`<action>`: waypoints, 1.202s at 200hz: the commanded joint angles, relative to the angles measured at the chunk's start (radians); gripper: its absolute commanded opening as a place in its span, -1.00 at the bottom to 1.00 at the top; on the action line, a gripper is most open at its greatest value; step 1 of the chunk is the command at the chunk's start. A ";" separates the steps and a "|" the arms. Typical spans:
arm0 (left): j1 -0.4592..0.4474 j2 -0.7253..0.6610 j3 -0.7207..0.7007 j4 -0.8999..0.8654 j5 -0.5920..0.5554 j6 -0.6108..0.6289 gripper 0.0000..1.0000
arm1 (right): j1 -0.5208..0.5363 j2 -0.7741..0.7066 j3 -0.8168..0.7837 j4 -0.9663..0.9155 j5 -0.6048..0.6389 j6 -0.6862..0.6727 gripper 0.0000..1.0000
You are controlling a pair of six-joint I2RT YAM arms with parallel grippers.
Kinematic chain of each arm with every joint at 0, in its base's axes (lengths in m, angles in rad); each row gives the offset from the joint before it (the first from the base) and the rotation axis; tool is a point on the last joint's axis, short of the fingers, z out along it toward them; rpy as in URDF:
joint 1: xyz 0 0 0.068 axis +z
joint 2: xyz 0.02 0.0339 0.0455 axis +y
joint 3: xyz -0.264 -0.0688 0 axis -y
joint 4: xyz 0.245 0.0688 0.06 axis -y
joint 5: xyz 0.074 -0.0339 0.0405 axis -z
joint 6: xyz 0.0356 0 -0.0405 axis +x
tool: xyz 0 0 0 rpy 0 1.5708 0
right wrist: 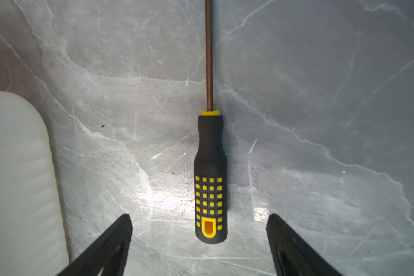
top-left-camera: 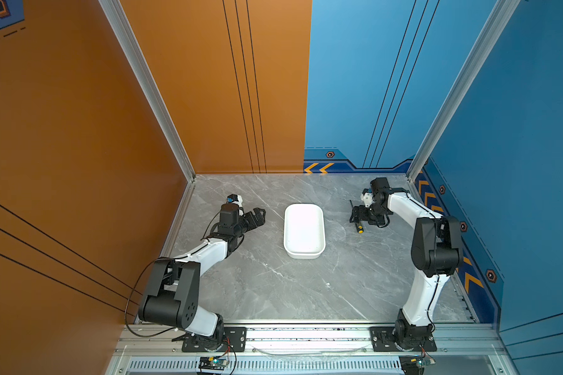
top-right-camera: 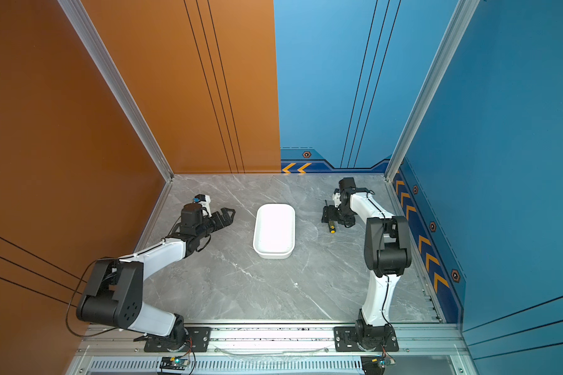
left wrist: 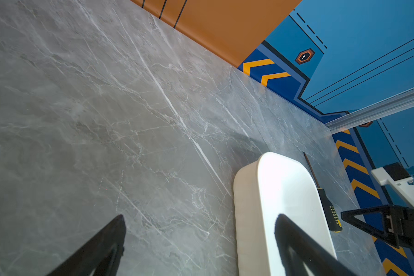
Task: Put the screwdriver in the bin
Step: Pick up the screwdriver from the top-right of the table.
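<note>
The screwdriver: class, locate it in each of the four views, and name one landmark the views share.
Top view: screwdriver right of the bin.
Top view: screwdriver likewise right of the bin.
Left wrist: screwdriver lower right of picture, beside bin.
Right wrist: screwdriver at picture's centre; bin at left edge.
Shared landmark: the white bin.

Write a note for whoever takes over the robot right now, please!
Left gripper: open, empty, on the far side of the white bin from the screwdriver.
Right gripper: open, jaws either side of the screwdriver handle, not gripping.
Screwdriver: flat on the marble table, beside the bin, outside it. The bin is empty.
Done: right gripper lined up over the handle.
Left: grip, lift, carry across, release into the bin.
</note>
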 commanded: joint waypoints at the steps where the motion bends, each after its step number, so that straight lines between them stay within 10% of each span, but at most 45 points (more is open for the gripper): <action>1: -0.005 0.031 0.021 -0.012 0.044 -0.019 0.96 | 0.016 0.047 0.055 -0.073 0.025 -0.012 0.73; 240: -0.083 0.125 -0.021 -0.011 0.162 -0.028 0.96 | 0.059 0.218 0.202 -0.202 0.128 0.002 -0.09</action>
